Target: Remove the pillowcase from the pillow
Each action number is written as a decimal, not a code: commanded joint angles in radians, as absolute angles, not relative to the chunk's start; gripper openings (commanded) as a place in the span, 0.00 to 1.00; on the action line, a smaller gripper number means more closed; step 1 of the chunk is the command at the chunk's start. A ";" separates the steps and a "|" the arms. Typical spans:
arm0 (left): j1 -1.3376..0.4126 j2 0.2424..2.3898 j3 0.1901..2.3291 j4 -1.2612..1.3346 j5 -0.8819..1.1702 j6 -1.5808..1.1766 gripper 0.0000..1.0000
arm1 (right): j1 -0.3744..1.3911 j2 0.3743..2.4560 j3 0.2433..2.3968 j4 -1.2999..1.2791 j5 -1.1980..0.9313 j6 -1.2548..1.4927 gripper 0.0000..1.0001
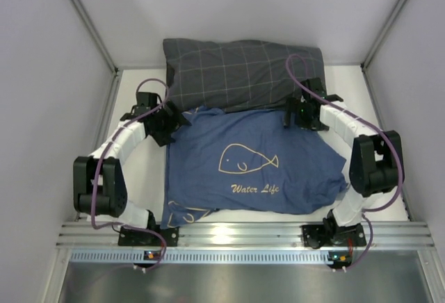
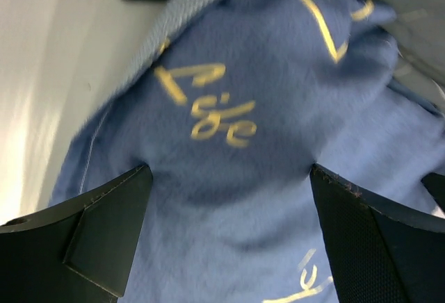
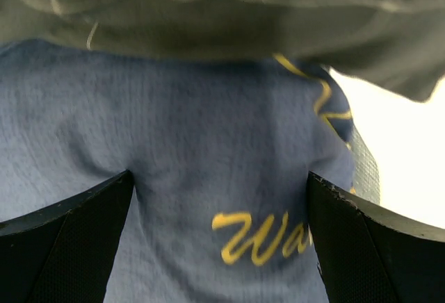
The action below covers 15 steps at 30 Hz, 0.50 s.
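Note:
The blue pillowcase (image 1: 250, 164) with its cream whale and "Water Life" print lies wrinkled across the middle of the table. The pillow is in view behind it. My left gripper (image 1: 170, 124) sits at the case's far left corner. In the left wrist view it (image 2: 229, 171) is open, and blue cloth (image 2: 229, 108) bulges between the spread fingers (image 2: 111, 226). My right gripper (image 1: 295, 115) is at the far right corner. It (image 3: 219, 178) is also open, its fingers (image 3: 375, 247) set wide on either side of the blue cloth (image 3: 208, 143).
The dark grey checked pillow (image 1: 243, 74) (image 3: 208, 11) lies at the back, overlapping the case's far edge and lying just behind my right gripper. White table (image 1: 139, 178) shows on both sides. Walls close in left, right and behind. An aluminium rail (image 1: 243, 233) runs along the near edge.

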<state>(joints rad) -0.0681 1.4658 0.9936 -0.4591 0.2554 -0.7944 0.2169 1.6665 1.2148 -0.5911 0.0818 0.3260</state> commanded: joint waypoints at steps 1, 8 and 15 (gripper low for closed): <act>-0.093 1.570 1.089 -0.390 0.190 -0.724 0.99 | 0.195 1.727 1.256 -0.554 0.028 0.291 0.99; -0.164 1.796 1.173 -0.379 0.199 -0.687 0.69 | 0.195 1.766 1.223 -0.477 -0.139 0.324 0.67; -0.176 1.636 1.123 -0.296 0.298 -0.741 0.00 | 0.195 1.617 1.210 -0.482 -0.149 0.324 0.00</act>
<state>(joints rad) -0.1589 1.7199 1.1404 -0.3843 0.2344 -0.7307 0.1913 1.7088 1.2205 -0.5438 -0.1028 0.3248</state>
